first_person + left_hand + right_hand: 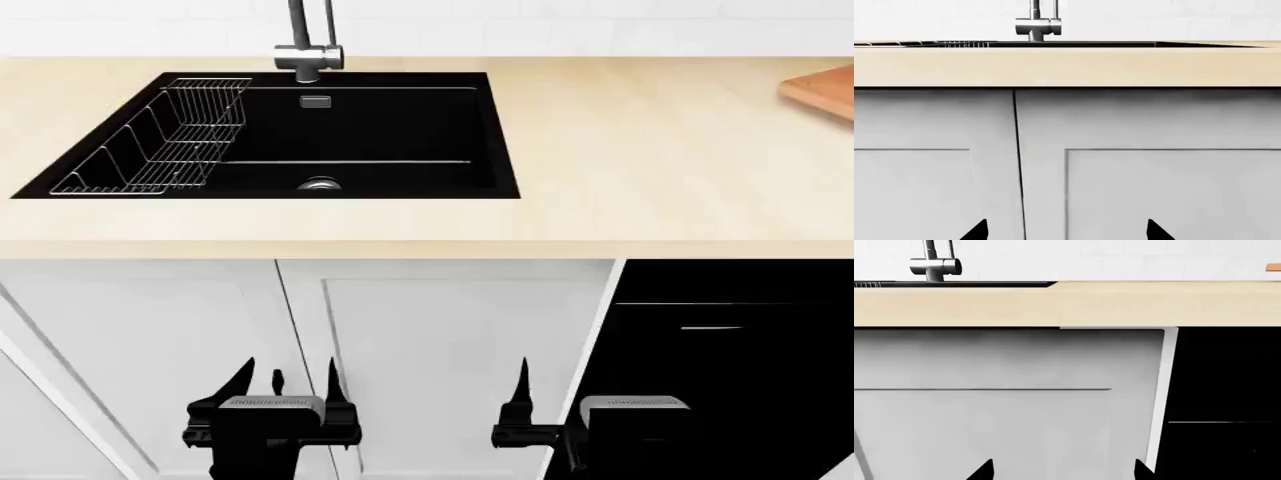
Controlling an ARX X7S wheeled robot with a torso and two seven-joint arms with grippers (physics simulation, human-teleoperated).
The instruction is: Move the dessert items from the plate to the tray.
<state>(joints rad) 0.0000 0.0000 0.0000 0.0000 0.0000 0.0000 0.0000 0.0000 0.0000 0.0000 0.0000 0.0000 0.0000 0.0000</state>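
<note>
Nothing is judged moved yet: the left gripper [303, 385] and right gripper [561, 390] are held spread and empty, with only the tray [821, 92] corner seen far right.

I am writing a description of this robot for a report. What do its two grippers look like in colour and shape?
Both are black. In the head view the left gripper and right gripper each have thin, pointed fingers rising from a blocky body with a grey ribbed panel on top. The wrist views show only dark pointed fingertips. No cables or markings are visible.
</note>
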